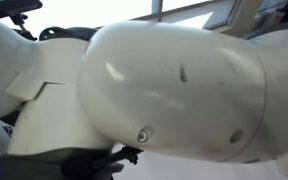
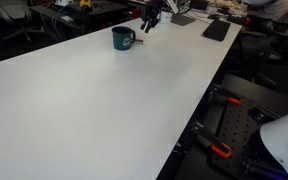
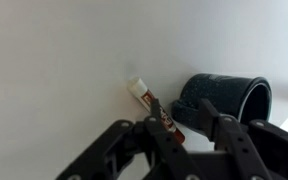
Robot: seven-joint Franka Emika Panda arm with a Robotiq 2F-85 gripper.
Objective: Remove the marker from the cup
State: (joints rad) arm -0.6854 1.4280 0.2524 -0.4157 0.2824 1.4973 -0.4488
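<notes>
The marker (image 3: 144, 97), with a white cap and a red-brown body, lies out of the cup on the white table in the wrist view. Its near end reaches in between my gripper's (image 3: 182, 108) fingers. The fingers are apart, and bare table shows between the marker and the right finger. The dark cup (image 3: 224, 97) stands just right of the marker in the wrist view. In an exterior view the cup (image 2: 122, 39) stands upright at the far end of the table, with the gripper (image 2: 146, 27) low beside it. The marker can be made out there, just right of the cup's handle.
The long white table (image 2: 104, 100) runs toward the camera, with its edge on the right. A dark keyboard-like slab (image 2: 216, 30) lies at the far end. Chairs and desks stand behind. The robot's own white arm (image 1: 164, 90) fills an exterior view and hides the scene.
</notes>
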